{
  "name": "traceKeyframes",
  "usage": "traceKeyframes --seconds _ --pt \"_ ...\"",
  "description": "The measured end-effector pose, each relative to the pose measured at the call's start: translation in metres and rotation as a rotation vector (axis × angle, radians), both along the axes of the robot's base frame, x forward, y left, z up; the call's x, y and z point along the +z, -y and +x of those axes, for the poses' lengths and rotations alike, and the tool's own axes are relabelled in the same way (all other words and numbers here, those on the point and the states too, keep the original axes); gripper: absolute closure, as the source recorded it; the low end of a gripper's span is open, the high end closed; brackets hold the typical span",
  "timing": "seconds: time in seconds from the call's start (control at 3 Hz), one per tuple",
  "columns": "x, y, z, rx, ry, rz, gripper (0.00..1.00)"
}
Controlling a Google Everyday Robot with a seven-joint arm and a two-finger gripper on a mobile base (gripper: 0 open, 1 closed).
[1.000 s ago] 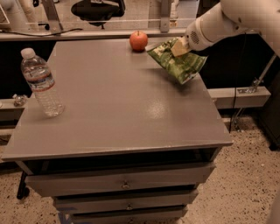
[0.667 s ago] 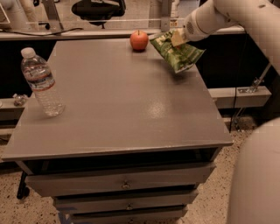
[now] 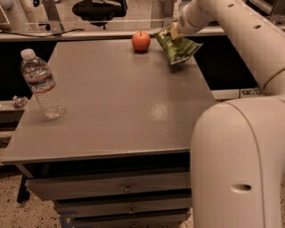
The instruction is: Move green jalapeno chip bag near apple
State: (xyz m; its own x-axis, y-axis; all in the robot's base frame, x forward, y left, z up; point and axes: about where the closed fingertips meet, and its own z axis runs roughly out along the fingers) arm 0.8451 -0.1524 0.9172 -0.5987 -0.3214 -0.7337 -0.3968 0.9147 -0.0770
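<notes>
The green jalapeno chip bag (image 3: 176, 47) hangs tilted from my gripper (image 3: 175, 32), which is shut on its upper edge. The bag is lifted just above the far right part of the grey table (image 3: 120, 98). The red-orange apple (image 3: 140, 41) sits on the table at the far edge, a short gap to the left of the bag. My white arm (image 3: 231, 26) reaches in from the right, and its large near segment (image 3: 236, 164) fills the lower right of the view.
A clear water bottle (image 3: 42, 84) with a white cap stands near the table's left edge. Drawers (image 3: 111, 189) sit under the tabletop. A black chair (image 3: 99, 10) and a railing lie behind the table.
My gripper has carried the chip bag to the left, toward the far edge and closer to the apple. The apple and the bottle have stayed put.
</notes>
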Motion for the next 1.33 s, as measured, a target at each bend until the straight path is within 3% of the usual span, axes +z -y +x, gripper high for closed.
traceKeyframes --seconds 0.67,1.0,1.33 --pt "-0.010 -0.002 0.032 -0.089 -0.007 -0.012 1.00" --pt "-0.015 -0.009 0.041 -0.098 -0.013 -0.004 0.84" --pt "-0.019 -0.012 0.045 -0.102 -0.020 0.011 0.61"
